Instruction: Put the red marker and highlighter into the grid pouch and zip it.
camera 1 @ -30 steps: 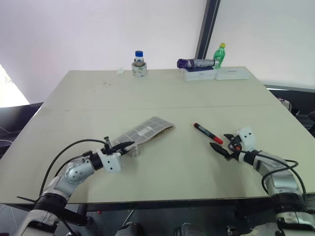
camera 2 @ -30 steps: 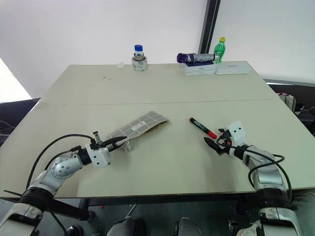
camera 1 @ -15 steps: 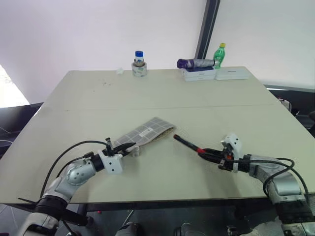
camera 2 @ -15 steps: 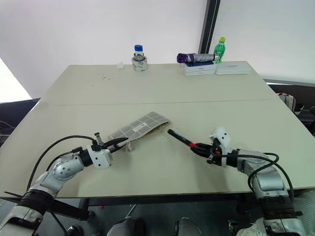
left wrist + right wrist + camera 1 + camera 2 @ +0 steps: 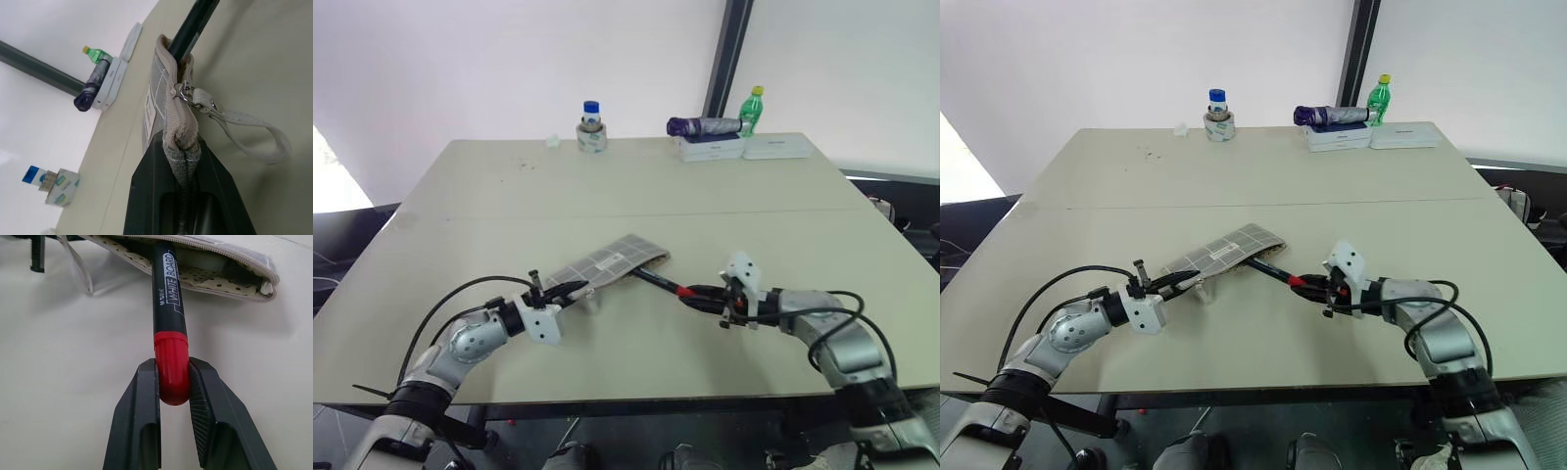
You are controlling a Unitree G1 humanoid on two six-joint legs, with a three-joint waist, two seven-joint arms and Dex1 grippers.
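Gripper on our right (image 5: 172, 382) pinches the red marker (image 5: 168, 333) by its cap, black end inside the grid pouch (image 5: 1224, 253) mouth. Our left gripper (image 5: 183, 156) clamps the pouch's near end on the counter (image 5: 636, 186).

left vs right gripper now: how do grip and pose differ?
The left gripper clamps the grey edge of the grid pouch; the right gripper clamps the red cap of the marker. In the head views the left points right along the table, and the right points left, the marker's black end in the pouch mouth. Both are shut on something.
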